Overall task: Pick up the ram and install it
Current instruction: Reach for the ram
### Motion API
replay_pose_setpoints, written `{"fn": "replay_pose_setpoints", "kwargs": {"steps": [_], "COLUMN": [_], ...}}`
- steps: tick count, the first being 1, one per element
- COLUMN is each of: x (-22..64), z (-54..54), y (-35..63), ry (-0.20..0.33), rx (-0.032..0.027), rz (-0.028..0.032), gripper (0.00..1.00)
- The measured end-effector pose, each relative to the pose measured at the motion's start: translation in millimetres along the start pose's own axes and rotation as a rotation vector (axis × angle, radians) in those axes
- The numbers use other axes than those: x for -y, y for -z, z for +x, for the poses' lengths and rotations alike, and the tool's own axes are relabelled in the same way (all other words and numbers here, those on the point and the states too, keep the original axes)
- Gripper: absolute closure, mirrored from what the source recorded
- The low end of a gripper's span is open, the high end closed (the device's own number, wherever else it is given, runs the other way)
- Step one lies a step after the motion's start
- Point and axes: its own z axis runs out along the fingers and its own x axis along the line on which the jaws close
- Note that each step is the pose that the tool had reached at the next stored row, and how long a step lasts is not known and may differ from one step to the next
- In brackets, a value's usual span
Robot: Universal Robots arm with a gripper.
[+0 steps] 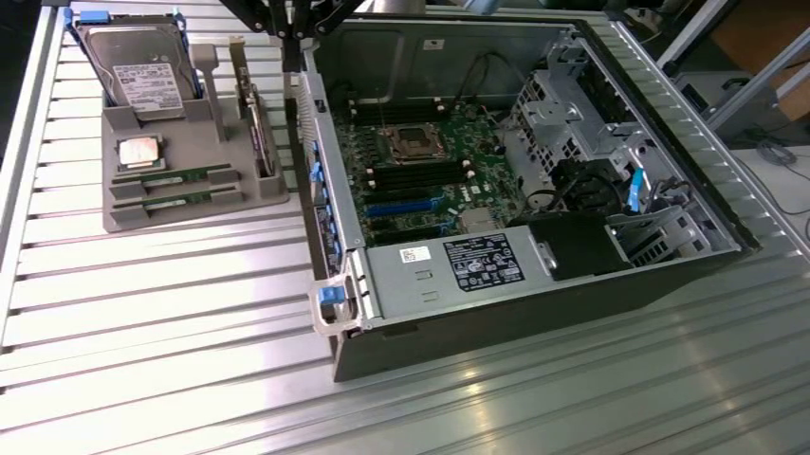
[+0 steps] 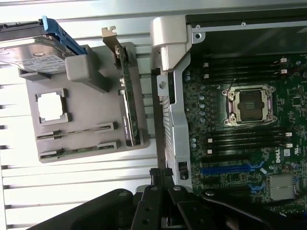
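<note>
The gripper (image 1: 295, 31) hangs at the top of the exterior view, above the strip between the grey parts holder (image 1: 190, 152) and the open computer case (image 1: 506, 313). Its claw is pressed together with nothing pinched in it (in the wrist view the dark fingertips meet just beside the case's silver edge).

The ram sits in the holder, well apart from the gripper. One ram stick (image 1: 177, 176) lies in a narrow groove, and the other ram stick (image 1: 177, 200) lies in a parallel groove just beside it, at one end of the holder. Both are thin green strips.

The square silver processor (image 1: 139, 152) rests in its recess next to the first groove. Beyond it a hard drive (image 1: 139, 66) with blue rails stands tilted in a slot. An expansion card (image 1: 257, 123) with a metal bracket stands upright along the holder's side nearest the case.

Inside the case the motherboard (image 1: 418, 190) lies flat, with the processor socket (image 1: 414, 142) flanked by long black memory slots (image 1: 418, 175). A power supply (image 1: 462, 265) sits at the near end. Holder and case both rest on the ribbed metal table (image 1: 152, 313).
</note>
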Motion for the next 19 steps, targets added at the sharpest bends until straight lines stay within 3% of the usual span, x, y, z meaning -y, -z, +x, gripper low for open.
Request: {"fn": "replay_pose_setpoints", "kwargs": {"steps": [19], "x": [0.7], "z": [9.7], "y": [0.3], "ry": [0.0], "rx": [0.0], "rz": [0.0], "gripper": [0.9]}}
